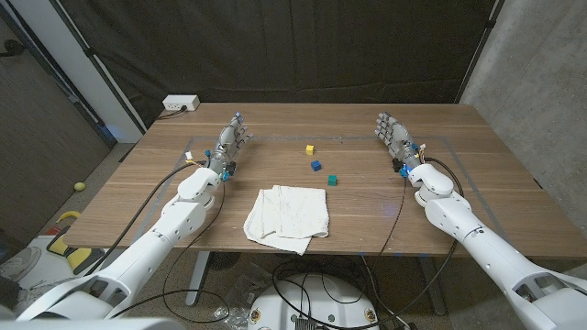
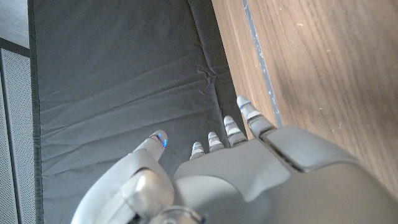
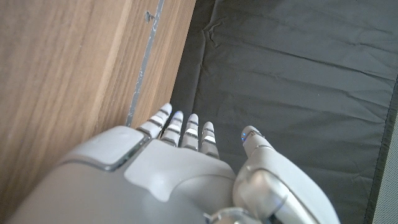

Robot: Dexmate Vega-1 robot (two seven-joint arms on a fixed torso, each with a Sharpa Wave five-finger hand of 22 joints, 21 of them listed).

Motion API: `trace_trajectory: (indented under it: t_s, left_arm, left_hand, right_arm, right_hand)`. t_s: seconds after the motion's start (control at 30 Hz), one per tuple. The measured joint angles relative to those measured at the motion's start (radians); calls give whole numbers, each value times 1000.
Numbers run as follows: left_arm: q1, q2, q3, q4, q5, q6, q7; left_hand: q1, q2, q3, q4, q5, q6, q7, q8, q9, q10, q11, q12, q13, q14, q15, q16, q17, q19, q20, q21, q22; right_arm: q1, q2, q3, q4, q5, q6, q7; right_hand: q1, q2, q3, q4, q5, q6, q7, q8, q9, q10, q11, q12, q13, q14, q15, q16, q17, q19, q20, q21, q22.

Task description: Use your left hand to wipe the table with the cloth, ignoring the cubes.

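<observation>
Head view first: wooden table with a white cloth lying crumpled near the front edge, about midway between the two arms, nothing touching it. Just behind it are the cubes: a yellow cube farthest back, a blue cube a bit closer, and a green cube nearest the cloth, all apart from each other and from the cloth. Left hand sits out over the back left part of the table, fingers stretched out and holding nothing, well apart from the cloth. Right hand mirrors it on the back right, fingers spread, also holding nothing. There's a white power strip at the back left corner of the table. Left wrist view: the left hand seen from behind, fingers straight and loose, pointing toward a black curtain past the table edge. Right wrist view: same deal, right hand with fingers extended and nothing in them, wood on one side, curtain on the other.
</observation>
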Motion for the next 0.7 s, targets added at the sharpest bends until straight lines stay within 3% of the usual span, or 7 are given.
trace_trajectory:
  t_s: [0.03, 0.1, 0.17, 0.4, 0.43, 0.7]
  left_arm:
    - [2, -1, -3, -1, 29, 8, 6]
    - [5, -4, -12, -3, 35, 9, 6]
    - [8, -7, -19, -6, 55, 13, 1]
    - [14, -7, -34, -27, 80, 23, -5]
    - [15, -4, -34, -33, 140, 49, -10]
    - [18, 31, -26, -85, 261, 94, -10]
  left_hand:
    - [13, -21, -6, -17, 0, 0, 0, 0, 0, -3, 2, -7, 1, -31, 1, -15, 0, -38, 4, -14, 0]
    - [34, -46, -17, -41, 0, 0, 0, 0, 0, -25, 1, -17, 2, -100, 0, -35, 0, -100, 9, -39, 0]
    - [39, -52, -23, -53, 0, 0, 0, 0, 0, -43, -2, -20, 2, -140, -1, -41, 0, -128, 9, -50, 0]
    - [51, -79, -29, -67, 0, 30, -3, 10, 0, -46, -2, -20, -1, -140, -2, -33, -3, -137, 3, -50, -3]
    - [54, -82, -32, -70, 0, 41, -3, 12, 0, -42, 1, -15, -1, -136, 1, -30, -3, -137, 3, -50, -3]
    - [67, -100, -44, -82, 0, 72, 4, 18, 0, -16, 5, -3, 2, -119, 12, -26, 0, -139, 6, -50, -3]
  right_arm:
    - [-9, 38, 45, 2, -7, -5, 2]
    - [-11, 42, 51, 1, -26, -17, 3]
    - [-19, 59, 76, -3, -44, -27, 11]
    - [-26, 74, 98, -8, -87, -50, 31]
    - [-36, 99, 135, -16, -97, -55, 35]
    - [-48, 125, 170, -31, -141, -76, 48]
  right_hand:
    - [8, -8, -1, -14, 1, -7, 1, 0, 0, -16, -1, -7, 0, -29, 2, -12, -1, -19, 13, -10, -1]
    - [21, -10, -3, -33, 5, -8, 2, 0, 0, -51, -3, -21, 0, -74, 7, -22, -1, -49, 20, -22, -2]
    - [22, -9, -7, -39, 5, -8, 2, 0, 0, -68, -4, -23, 0, -92, 9, -22, -1, -58, 22, -24, -2]
    - [26, -13, -6, -46, 5, -6, 4, 8, 0, -70, -2, -23, 0, -88, 16, -22, -1, -58, 22, -24, -7]
    - [26, -13, -6, -46, 5, -4, 6, 8, 0, -68, 0, -23, 0, -88, 16, -19, -1, -58, 22, -24, -7]
    - [31, -8, -7, -55, 5, -4, 6, 8, 0, -59, 9, -18, 0, -83, 21, -18, -1, -54, 26, -24, -7]
